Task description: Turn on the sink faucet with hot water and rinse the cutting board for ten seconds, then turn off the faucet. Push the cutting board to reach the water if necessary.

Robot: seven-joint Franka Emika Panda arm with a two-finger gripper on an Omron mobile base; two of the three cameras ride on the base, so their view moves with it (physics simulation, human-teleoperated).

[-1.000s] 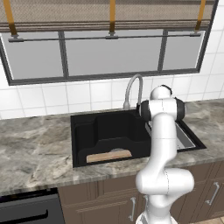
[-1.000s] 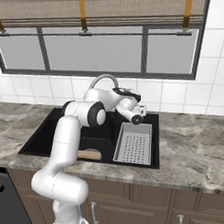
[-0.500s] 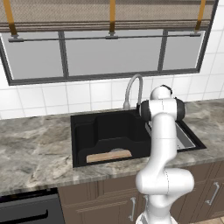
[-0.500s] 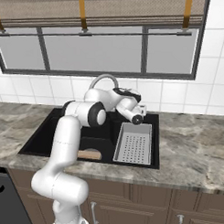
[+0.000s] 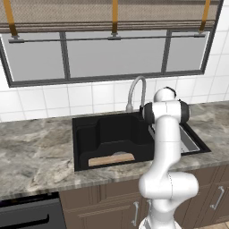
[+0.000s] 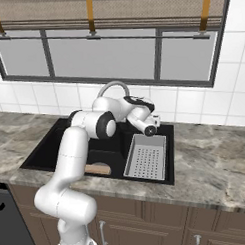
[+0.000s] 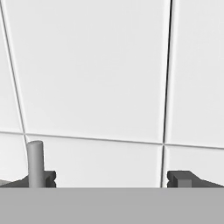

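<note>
Since no water is seen running, the fingers (image 6: 153, 124) are held wide apart beside the faucet (image 5: 136, 92), apparently to reach its handle; the board (image 5: 111, 159) lies in the sink (image 5: 85, 147).

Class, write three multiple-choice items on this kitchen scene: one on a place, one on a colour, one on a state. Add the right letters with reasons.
1. Where does the cutting board lie?
A. on the counter
B. in the sink, by its front wall
C. in the drainboard tray

2. What colour is the sink?
A. black
B. white
C. steel grey

3. How do the gripper fingers stand?
A. shut on the faucet
B. shut on nothing
C. wide open

Answers: 1 B, the tan slab rests low in the basin at the near wall. 2 A, the basin is matte black. 3 C, the hand view shows the two tips far apart, with only wall tiles between them.
</note>
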